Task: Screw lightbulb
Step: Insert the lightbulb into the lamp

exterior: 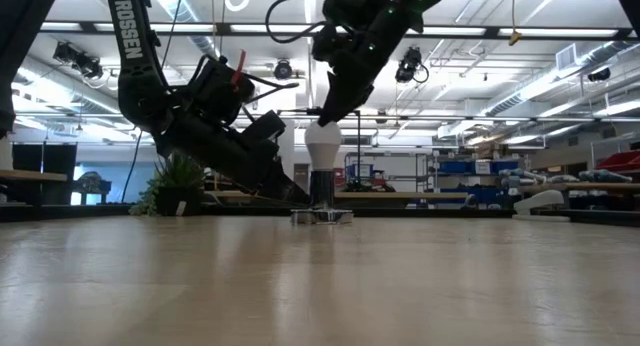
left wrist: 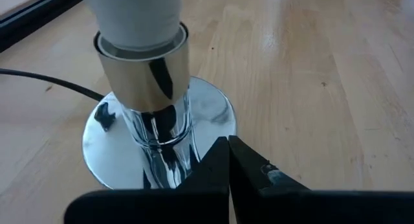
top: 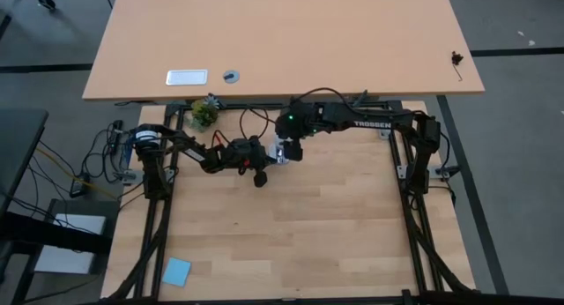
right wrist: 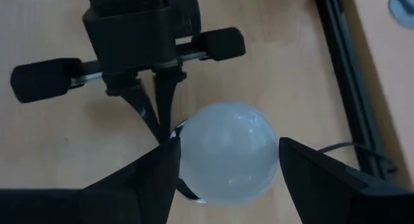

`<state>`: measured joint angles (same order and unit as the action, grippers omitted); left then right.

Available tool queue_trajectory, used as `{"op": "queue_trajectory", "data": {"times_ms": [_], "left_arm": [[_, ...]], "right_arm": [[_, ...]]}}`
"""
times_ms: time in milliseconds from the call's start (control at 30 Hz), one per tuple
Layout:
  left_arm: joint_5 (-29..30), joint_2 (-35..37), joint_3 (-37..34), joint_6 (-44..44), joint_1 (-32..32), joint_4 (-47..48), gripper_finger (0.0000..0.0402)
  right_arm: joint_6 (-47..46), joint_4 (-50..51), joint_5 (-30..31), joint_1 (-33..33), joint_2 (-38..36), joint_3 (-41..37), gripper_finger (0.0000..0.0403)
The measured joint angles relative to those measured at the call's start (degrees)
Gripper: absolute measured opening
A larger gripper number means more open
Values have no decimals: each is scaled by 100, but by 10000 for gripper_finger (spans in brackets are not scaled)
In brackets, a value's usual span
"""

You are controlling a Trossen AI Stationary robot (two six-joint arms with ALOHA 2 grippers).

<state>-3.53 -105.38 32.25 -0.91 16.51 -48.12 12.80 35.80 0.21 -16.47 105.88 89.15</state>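
Observation:
A white lightbulb (exterior: 322, 144) stands upright in the chrome socket (left wrist: 143, 68) of a small lamp stand. The stand's round chrome base disc (left wrist: 213, 107) lies flat on the wooden table. My right gripper (right wrist: 226, 153) comes down over the bulb (right wrist: 226, 149) from above and is part open around it. My left gripper (left wrist: 228, 146) is shut and slants down from the table's left, its tips at the disc beside the stem (left wrist: 162, 146). In the high view both grippers meet at the stand (top: 280, 153). My left gripper presses its shut fingertips (left wrist: 220, 153) down on the base disc's rim (left wrist: 226, 123), slanting in from the table's left. The disc lies flat on the table. My right gripper has the bulb's round glass head (right wrist: 187, 146) between its two fingers, one on each side, slanting steeply down from above. The bulb stays upright in the socket.
A black cord (left wrist: 39, 78) runs from the stand across the table. A small green plant (top: 204, 114) sits at the far left edge and a blue note (top: 176, 271) lies near the front left corner. Bare wood stretches toward the near edge.

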Motion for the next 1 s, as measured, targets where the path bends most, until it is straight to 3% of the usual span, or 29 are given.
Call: {"op": "queue_trajectory", "data": {"times_ms": [367,467,600,1000], "left_arm": [[0,0,0,0,0,-4,1],[0,0,0,1,0,-7,1],[0,0,0,2,0,-9,1],[0,0,0,4,0,-4,1]], "right_arm": [[-276,235,591,289,-4,4,348],[-265,228,497,289,-4,4,363],[-249,200,14,203,-4,4,368],[-62,115,-26,102,-4,6,353]]}}
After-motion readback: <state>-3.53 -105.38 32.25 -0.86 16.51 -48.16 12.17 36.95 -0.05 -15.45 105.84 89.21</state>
